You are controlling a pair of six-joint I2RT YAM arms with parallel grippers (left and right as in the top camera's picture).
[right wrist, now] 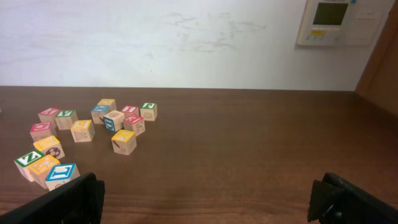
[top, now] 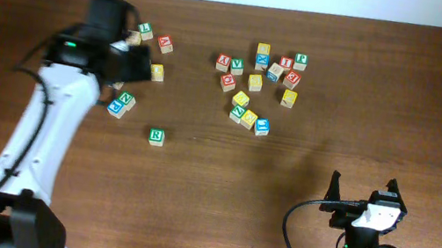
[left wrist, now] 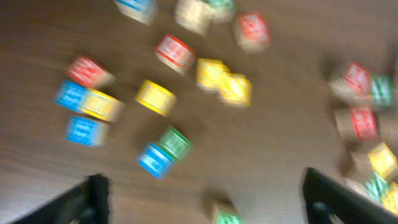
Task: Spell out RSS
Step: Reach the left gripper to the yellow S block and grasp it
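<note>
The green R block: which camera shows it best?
Overhead: the green R block sits alone, its letter readable. The left wrist view shows it only blurred and cut off at the bottom edge, and the right wrist view doesn't show it.

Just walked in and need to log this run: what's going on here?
The job is spelling RSS. The green R cube sits alone on the table, apart from the other letter cubes. The left tool hangs open and empty above the left cluster of cubes. The right tool is open and empty, parked away from every cube. Nothing sits beside the R yet.
</note>
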